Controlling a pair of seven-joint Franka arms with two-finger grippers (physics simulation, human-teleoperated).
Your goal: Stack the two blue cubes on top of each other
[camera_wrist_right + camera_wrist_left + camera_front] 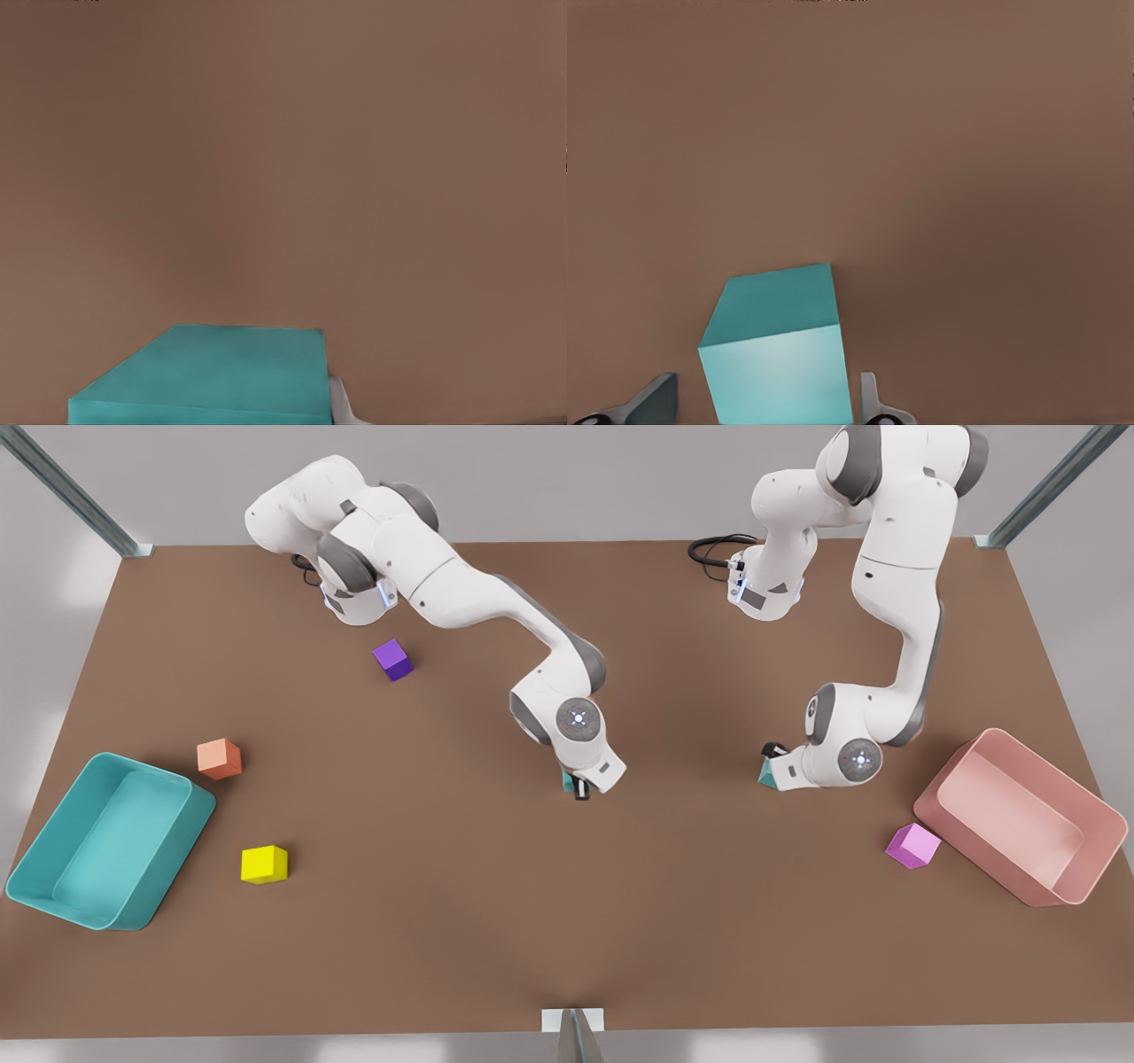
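At the near edge of the desk, towards the corner on the front view's left, lies a teal bin (35,877). A yellow cube (264,864) sits just beside it, and an orange cube (219,758) is a little farther back, near the bin's far end. On the front view's right a pink bin (1094,841) stands near the side edge, with a light purple cube (913,845) just beside its near wall.

In the middle of the desk both arms reach down to the surface. The gripper on the front view's left (578,786) points downward, and one blue cube (566,780) shows as a thin teal strip touching it. The gripper on the front view's right (772,766) is low over the desk, well apart from the first, with the other blue cube (767,776) at its tip. This cube looks tilted. I cannot tell which of these two arms is the left one.

In the left wrist view, the left gripper (763,396) is spread around its blue cube (778,354), which rests on the desk. One finger (656,394) stands clearly apart from the cube and the other is just beside it, so nothing is clamped. In the right wrist view, the right gripper (204,413) has its teal cube (221,372) very close to the camera. Whether this gripper holds it, I cannot tell.

Farther back, near the far edge, a dark purple cube (392,660) lies alone.
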